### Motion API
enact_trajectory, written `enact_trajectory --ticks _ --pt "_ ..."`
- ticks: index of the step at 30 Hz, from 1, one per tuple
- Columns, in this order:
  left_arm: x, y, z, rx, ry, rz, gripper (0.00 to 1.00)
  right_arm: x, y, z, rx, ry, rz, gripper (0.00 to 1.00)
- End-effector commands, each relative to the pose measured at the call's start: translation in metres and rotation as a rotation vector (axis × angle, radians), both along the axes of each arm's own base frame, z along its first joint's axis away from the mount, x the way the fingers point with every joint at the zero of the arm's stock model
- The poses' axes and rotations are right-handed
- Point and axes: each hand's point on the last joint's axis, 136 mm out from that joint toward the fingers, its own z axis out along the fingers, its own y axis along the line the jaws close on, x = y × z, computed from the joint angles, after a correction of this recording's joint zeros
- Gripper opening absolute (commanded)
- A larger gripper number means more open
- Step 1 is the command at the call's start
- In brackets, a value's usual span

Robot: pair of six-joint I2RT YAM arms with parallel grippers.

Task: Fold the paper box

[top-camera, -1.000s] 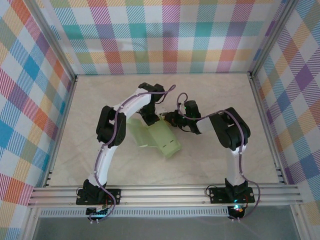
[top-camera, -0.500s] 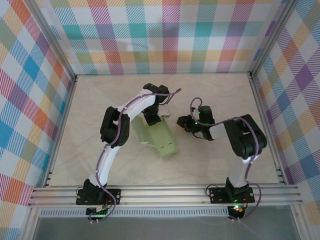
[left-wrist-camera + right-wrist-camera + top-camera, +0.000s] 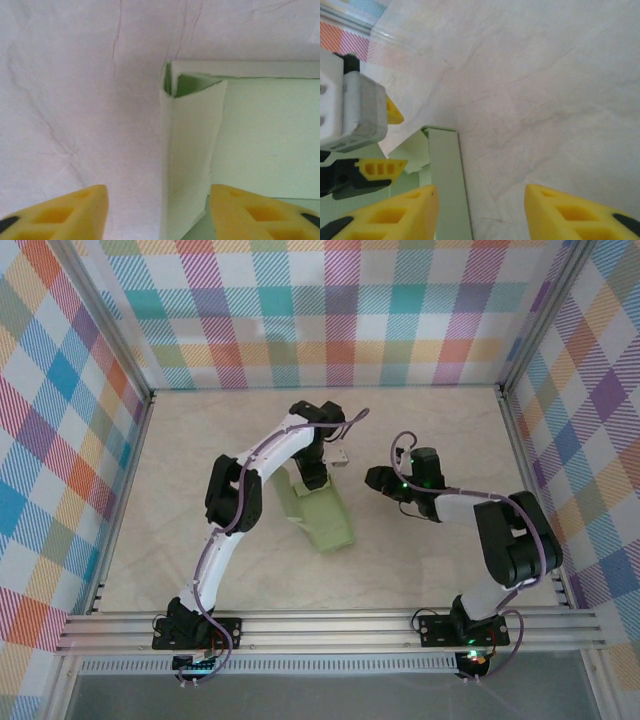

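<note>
One paper box (image 3: 325, 520), pale green, partly folded, centre frame; upper end hidden under left gripper (image 3: 157, 200), fingers parted; right gripper (image 3: 480, 200) likewise, empty.

Paper box (image 3: 190, 150) matt card; table (image 3: 75, 100) smooth, marbled.

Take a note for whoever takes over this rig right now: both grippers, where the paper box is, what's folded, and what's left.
Left gripper: jaws open, straddling an upright wall of the paper box, not clamping it.
Right gripper: jaws open, empty, over the table beside the box, apart from it.
Box: mid-table, its far end under the left gripper.
Done: card is folded into a compact shape with a wall raised.
Left: the corner in the left wrist view gapes open and probably needs tucking and pressing shut.
</note>
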Motion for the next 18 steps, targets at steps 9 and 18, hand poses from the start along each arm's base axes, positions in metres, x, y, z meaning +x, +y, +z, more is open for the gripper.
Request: enact_trajectory --ticks 9,18 --pt "0.017 -0.035 0.113 -0.441 -0.257 0.154 0.83 0.011 0.015 0.061 -0.280 -0.455 0.497 0.69" --pt "0.000 0.038 0.168 -0.715 -0.411 0.529 0.99 0.008 0.064 0.063 -0.351 -0.692 0.990 0.68"
